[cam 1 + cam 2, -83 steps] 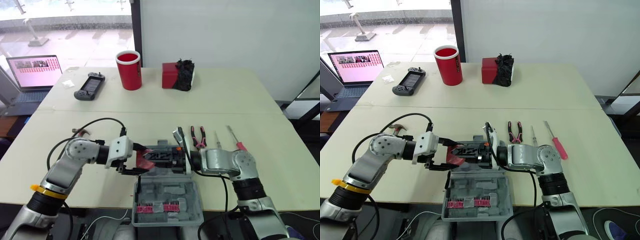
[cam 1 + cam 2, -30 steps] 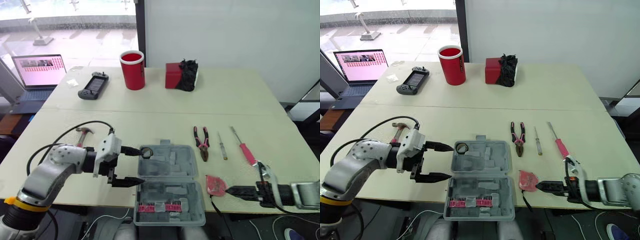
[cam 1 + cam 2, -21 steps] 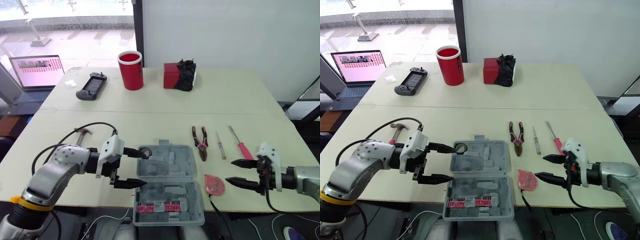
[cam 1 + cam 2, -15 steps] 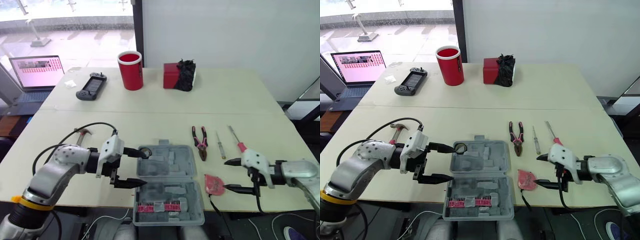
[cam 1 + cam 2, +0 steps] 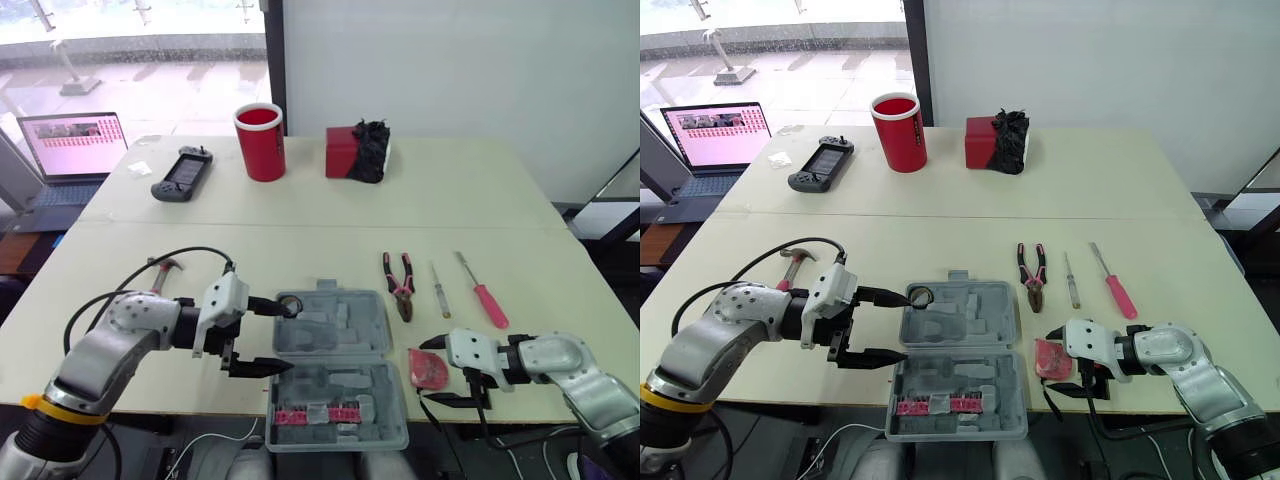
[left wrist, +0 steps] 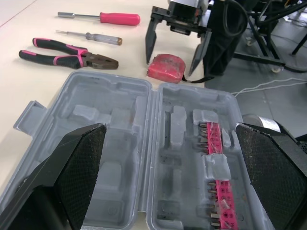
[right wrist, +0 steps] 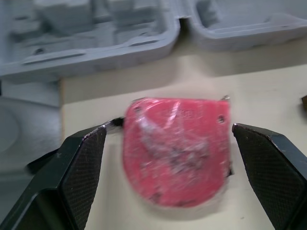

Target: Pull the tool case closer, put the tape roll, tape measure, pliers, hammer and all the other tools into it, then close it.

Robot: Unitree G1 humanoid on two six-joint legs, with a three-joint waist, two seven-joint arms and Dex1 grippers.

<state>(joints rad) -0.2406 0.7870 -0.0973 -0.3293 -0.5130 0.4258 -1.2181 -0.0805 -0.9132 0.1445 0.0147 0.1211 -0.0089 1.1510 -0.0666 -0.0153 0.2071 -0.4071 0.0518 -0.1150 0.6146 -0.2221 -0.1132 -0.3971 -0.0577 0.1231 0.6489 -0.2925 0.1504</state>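
Observation:
The grey tool case (image 5: 372, 352) lies open at the table's front edge, a pink bit strip in its near half. A small black tape roll (image 5: 290, 303) sits in its far left corner. My left gripper (image 5: 283, 336) is open just left of the case, its upper fingertip next to the roll. The red tape measure (image 5: 428, 368) lies right of the case, and my right gripper (image 5: 433, 372) is open with one finger on each side of it (image 7: 177, 151). Pliers (image 5: 400, 285), a thin screwdriver (image 5: 440, 292) and a red-handled screwdriver (image 5: 485, 298) lie further back. The hammer (image 5: 160, 270) is partly hidden behind my left arm.
At the back of the table stand a red cup (image 5: 260, 142), a red box with a black bundle (image 5: 358, 150) and a game controller (image 5: 180, 172); a laptop (image 5: 70, 145) is off the table, beyond its left edge. The case's near half overhangs the table's front edge (image 5: 200, 405).
My right gripper has swung in from the right edge to the tape measure and now straddles it, open. The left gripper has hardly moved over the last second.

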